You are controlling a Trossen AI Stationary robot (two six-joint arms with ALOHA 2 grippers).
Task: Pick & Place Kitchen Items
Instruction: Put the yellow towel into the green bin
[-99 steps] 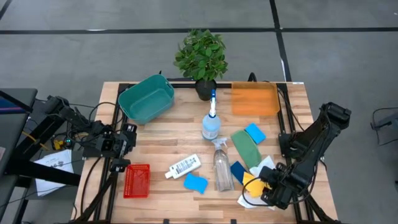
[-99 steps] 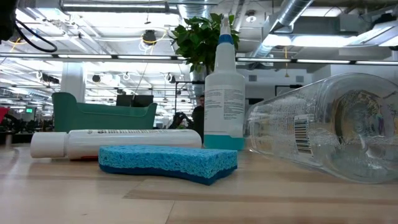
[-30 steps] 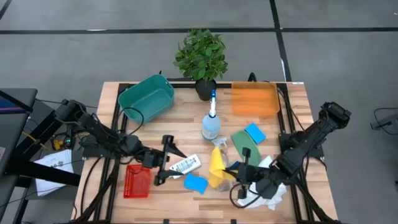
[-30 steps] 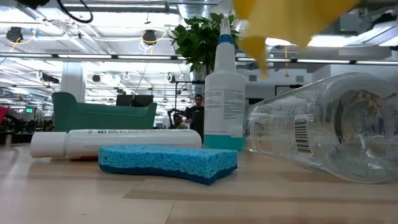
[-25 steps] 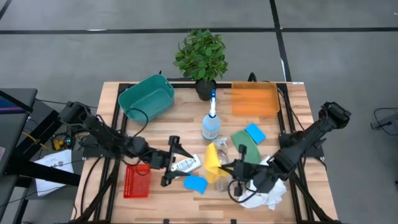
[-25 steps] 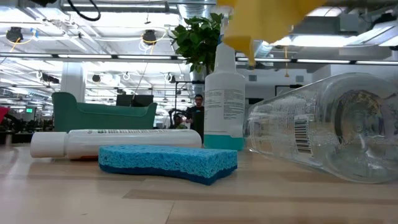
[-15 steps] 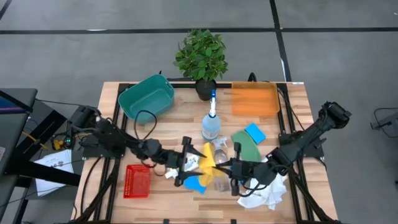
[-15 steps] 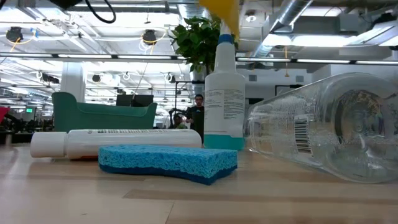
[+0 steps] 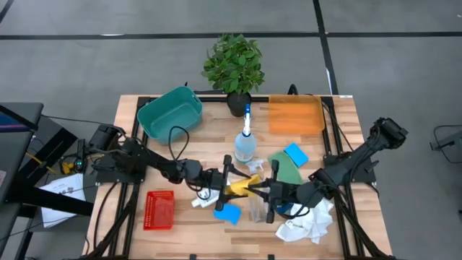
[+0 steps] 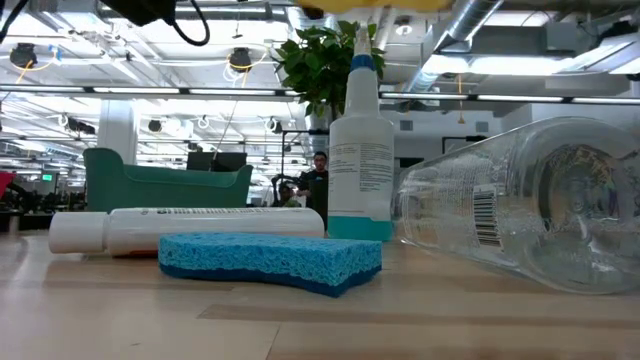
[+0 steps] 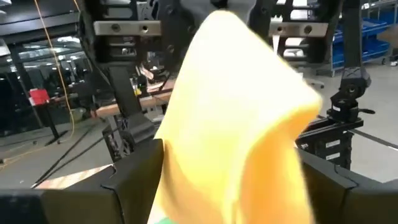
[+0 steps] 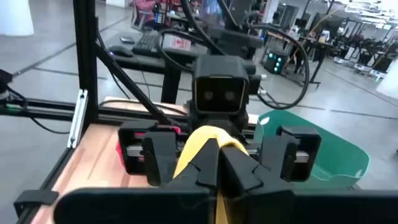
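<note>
1. Yellow cloth hangs above mid-table, between the two grippers, just in front of the upright spray bottle.
2. Right gripper – fingers pressed together on one edge of the cloth, seen clearly in its wrist view.
3. Left gripper – fingers spread wide either side of the cloth, flanking it; contact not visible.
4. Low view only catches the cloth's bottom edge at the top; it shows the blue sponge, white bottle and lying clear bottle on the table.
5. High view adds the white cloth and flat green item by the right arm.
</note>
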